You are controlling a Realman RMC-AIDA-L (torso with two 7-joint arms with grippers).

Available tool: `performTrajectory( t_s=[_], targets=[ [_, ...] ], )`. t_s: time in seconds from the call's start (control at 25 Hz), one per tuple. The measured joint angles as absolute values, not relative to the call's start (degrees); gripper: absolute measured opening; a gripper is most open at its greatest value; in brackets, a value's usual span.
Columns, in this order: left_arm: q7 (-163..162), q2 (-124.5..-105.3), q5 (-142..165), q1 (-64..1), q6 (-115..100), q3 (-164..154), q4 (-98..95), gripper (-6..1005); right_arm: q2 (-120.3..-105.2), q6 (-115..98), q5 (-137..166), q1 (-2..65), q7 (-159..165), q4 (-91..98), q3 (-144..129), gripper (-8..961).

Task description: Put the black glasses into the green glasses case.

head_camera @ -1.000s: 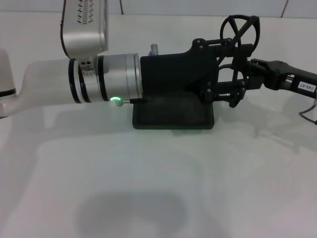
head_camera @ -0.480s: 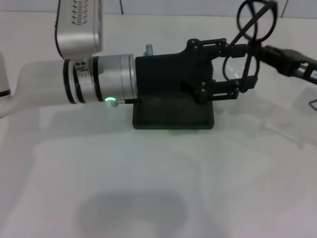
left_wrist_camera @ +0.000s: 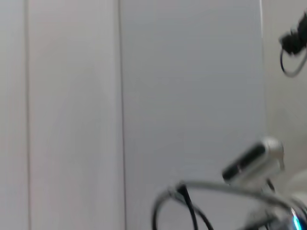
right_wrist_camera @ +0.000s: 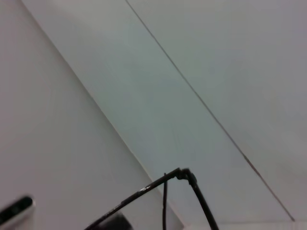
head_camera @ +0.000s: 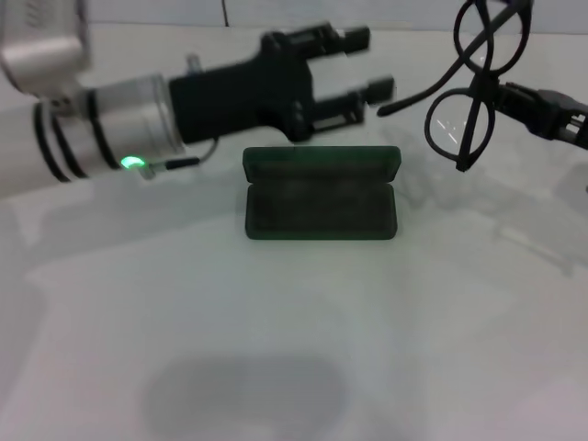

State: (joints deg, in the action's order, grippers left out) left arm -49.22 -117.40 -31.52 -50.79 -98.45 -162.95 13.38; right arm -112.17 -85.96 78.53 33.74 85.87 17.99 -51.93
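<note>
Head view: right pincer (head_camera: pixel 501 92) clamps black glasses (head_camera: pixel 478 83) aloft; left pincer (head_camera: pixel 363 64) spread above green glasses case (head_camera: pixel 322 197).

The left arm (head_camera: pixel 55 138) consists of a white housing followed by a silver cylindrical wrist section ringed by black bands. A green indicator light (head_camera: pixel 134 163) glows on the underside of the wrist. A thin dark cable runs along the wrist toward the hand. The left hand (head_camera: pixel 354 69) has a matte black moulded body with two black fingers (head_camera: pixel 367 90) tipped in black pads. The right hand (head_camera: pixel 503 95) is black, angular, and mounted on a black link.
</note>
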Motion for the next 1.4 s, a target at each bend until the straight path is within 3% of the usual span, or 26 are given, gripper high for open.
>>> performTrajectory(
  t_s=[0.32, 0.44, 0.68, 1.0, 1.4],
  targets=[
    [-62.2, -113.48, -35.0, -51.6, -107.4, -163.0, 14.1, 649, -112.47, -82.8, 81.3, 35.3, 86.3, 18.5, -53.8, 93],
    [-67.1, -113.23, -32.4, -54.1, -108.4, -163.1, 14.3, 649, -112.42, -82.0, 81.4, 36.5, 86.3, 18.5, -55.8, 93],
    [-67.6, -114.28, -23.4, -58.2, -108.0, -163.1, 14.5, 649, -112.30, -82.7, 81.5, 38.1, 87.1, 18.5, -58.6, 93],
    [-68.5, -118.05, -14.7, -62.8, -103.4, -163.0, 16.7, 649, -112.80, -84.5, 81.1, 37.4, 87.2, 20.4, -58.3, 93],
    [-67.9, -119.16, -14.1, -63.3, -100.8, -163.0, 16.7, 649, -112.93, -85.9, 81.0, 37.4, 87.1, 20.7, -58.3, 93]
  ],
)
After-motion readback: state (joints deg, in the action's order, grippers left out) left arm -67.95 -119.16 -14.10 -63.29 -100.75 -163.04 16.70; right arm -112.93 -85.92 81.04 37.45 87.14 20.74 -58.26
